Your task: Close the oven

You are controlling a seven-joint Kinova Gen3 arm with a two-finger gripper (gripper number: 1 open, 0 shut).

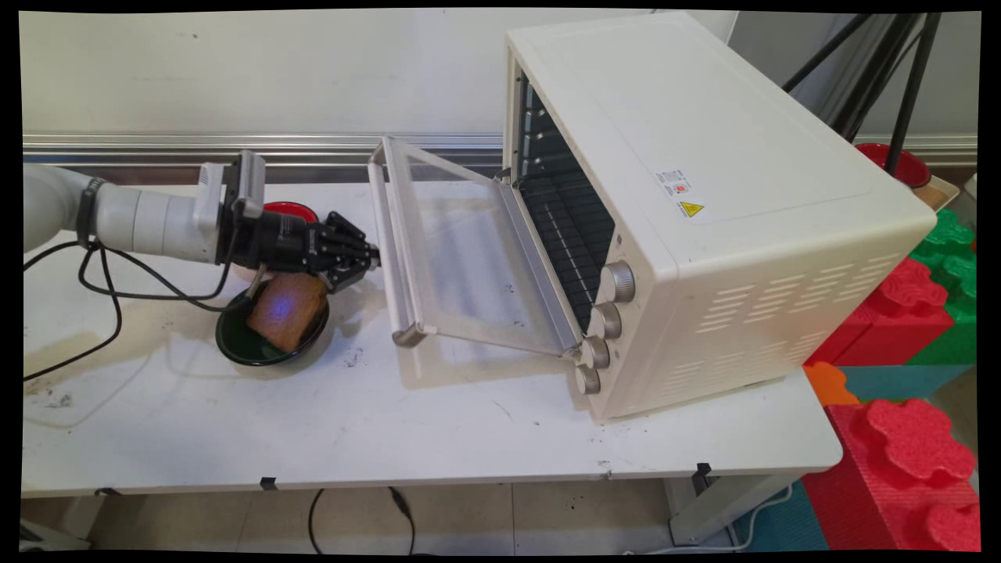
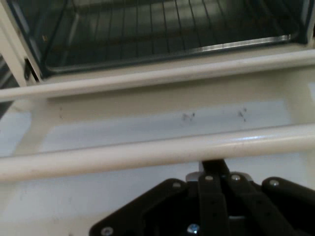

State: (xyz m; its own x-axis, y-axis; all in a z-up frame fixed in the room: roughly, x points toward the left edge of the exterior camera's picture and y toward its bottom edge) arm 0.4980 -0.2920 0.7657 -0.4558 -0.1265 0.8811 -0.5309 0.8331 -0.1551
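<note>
A cream toaster oven (image 1: 704,195) stands on the white table (image 1: 438,438), and its glass door (image 1: 461,258) is let down most of the way. My gripper (image 1: 372,255) is shut, with its tips right at the door's handle bar (image 1: 389,234). In the hand view the joined fingertips (image 2: 212,168) sit just below the handle bar (image 2: 147,153). Past it lie the door glass (image 2: 162,123) and the dark oven cavity with its rack (image 2: 162,29). Under the hand a slice of brown bread (image 1: 286,311) leans in a dark green bowl (image 1: 266,344).
A red bowl (image 1: 291,210) sits behind the wrist. Black cables (image 1: 102,289) trail over the table's left side. Red, green and orange foam blocks (image 1: 915,438) are stacked off the table's right end. Another red bowl (image 1: 899,166) and black tripod legs (image 1: 911,86) are at the back right.
</note>
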